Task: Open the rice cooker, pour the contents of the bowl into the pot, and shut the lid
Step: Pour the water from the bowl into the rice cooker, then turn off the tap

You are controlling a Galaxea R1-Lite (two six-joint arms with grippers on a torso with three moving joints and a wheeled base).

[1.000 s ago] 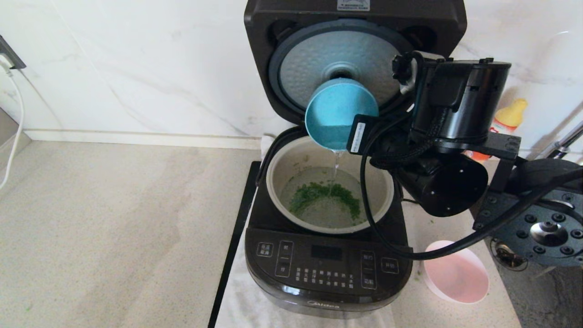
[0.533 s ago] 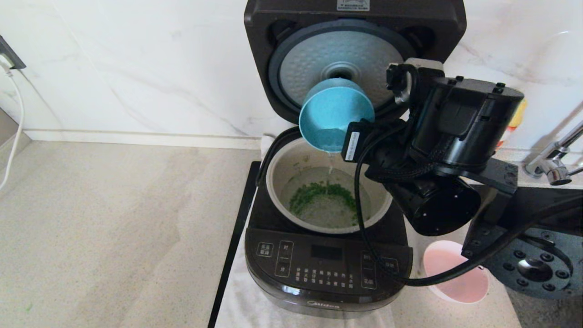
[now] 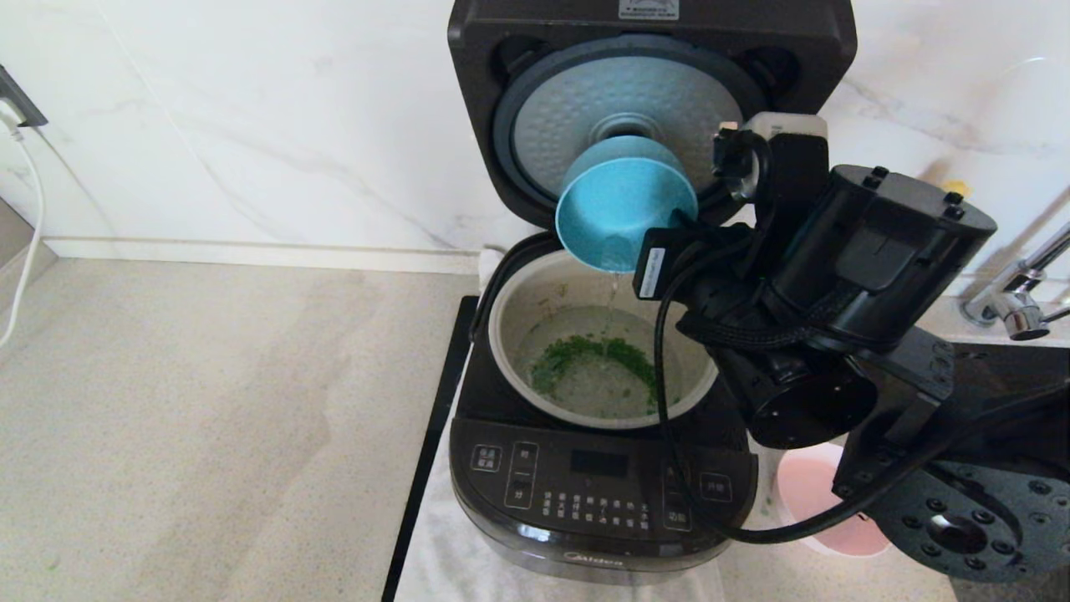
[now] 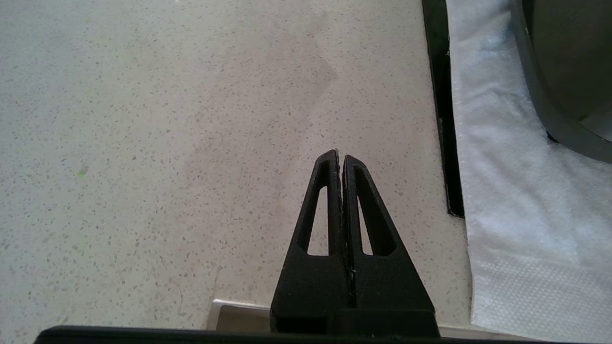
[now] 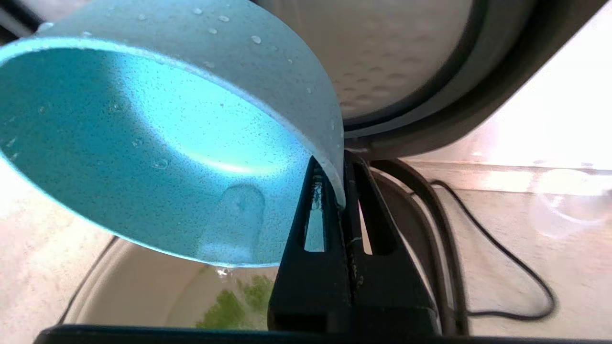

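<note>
Since a second ago we see the right arm's bulky black wrist roll and drop lower on the right of the head view, now covering more of the pale pink bowl (image 3: 815,510) beside the cooker; the stream from the tipped blue bowl (image 3: 625,213) has thinned to a trickle.

We read "Midea" in pale letters low on the front of the large glossy black rounded-square rice cooker (image 3: 598,493); its panel carries a dark display and white-labelled buttons whose characters are too small for us to read; a white sticker at the top edge of the black hinged lid (image 3: 652,92) is likewise illegible, as is a white tag on the wrist cable.

The right end effector (image 5: 337,191) is clamped tight on the blue bowl's rim, one finger inside and one outside; the arm reaches in from the right, holding the bowl steeply tilted above the rear of the round pale grey-beige metal pot (image 3: 522,334). The pot sits in the cooker with water and green bits at its bottom; the lid stands upright behind, dimpled silver disc facing us.

The left end effector (image 4: 341,160) hangs with fingers pressed together, empty, over the speckled beige desk (image 4: 143,143), near a white cloth (image 4: 502,191) under the cooker.
</note>
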